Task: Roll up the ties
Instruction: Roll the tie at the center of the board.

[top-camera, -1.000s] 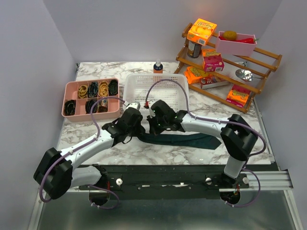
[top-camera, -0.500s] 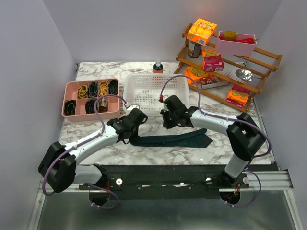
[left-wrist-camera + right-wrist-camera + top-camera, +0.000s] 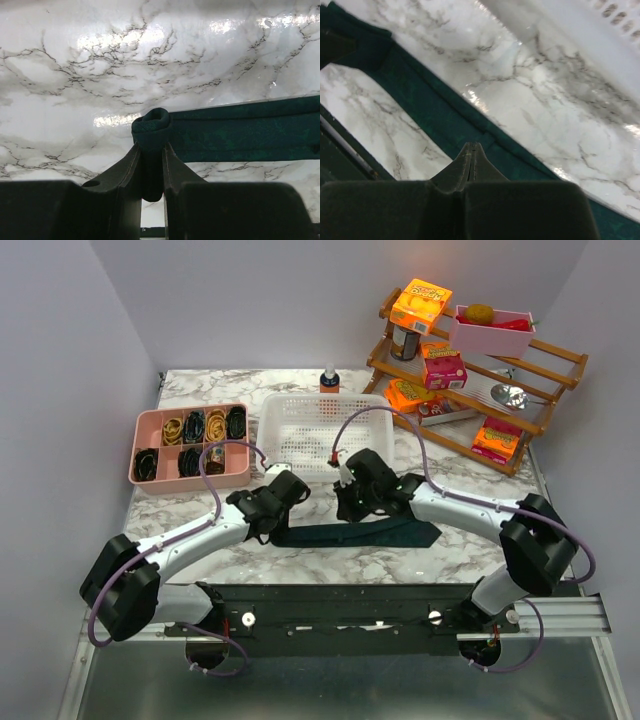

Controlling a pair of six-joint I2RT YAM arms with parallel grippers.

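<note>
The dark teal-navy tie (image 3: 360, 534) lies flat on the marble table, running left to right in front of the white basket, its wide pointed end at the right (image 3: 430, 531). My left gripper (image 3: 268, 528) is shut on the tie's narrow end, which is folded into a small loop (image 3: 152, 131) between the fingers; the rest of the strip runs off to the right (image 3: 245, 130). My right gripper (image 3: 352, 512) is shut with nothing in it, its tips (image 3: 471, 150) just above the middle of the tie (image 3: 435, 117).
The white basket (image 3: 325, 430) stands just behind both grippers; its wall shows in the right wrist view (image 3: 580, 30). A pink divided tray (image 3: 190, 445) sits at the back left. A small bottle (image 3: 329, 379) stands behind the basket. A wooden rack (image 3: 470, 360) of groceries fills the back right.
The right arm has swung right and its gripper has moved along the tie. The left gripper has drawn the narrow end a little forward and left, and the tie now lies straighter.
</note>
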